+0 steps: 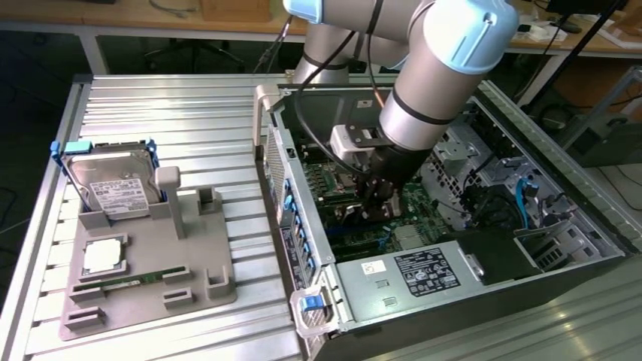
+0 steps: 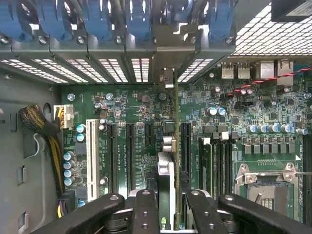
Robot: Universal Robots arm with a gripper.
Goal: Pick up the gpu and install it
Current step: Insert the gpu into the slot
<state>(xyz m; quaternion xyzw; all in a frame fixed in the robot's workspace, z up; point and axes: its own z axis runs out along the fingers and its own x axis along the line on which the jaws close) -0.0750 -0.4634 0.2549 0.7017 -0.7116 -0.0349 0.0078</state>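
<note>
- Exterior view: the gripper [image 1: 378, 204] sits inside the open computer case [image 1: 561, 248] — a hard drive [image 1: 116, 184] stands at 9 o'clock.
- Wrist view: the gpu [image 2: 168, 165] stands edge-on over the motherboard [image 2: 243, 122], clamped between the narrowed fingers [image 2: 146, 209].

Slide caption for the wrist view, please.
End effector holds the gpu edge-on over the motherboard, bracket toward the blue-latched rear slots.
</note>
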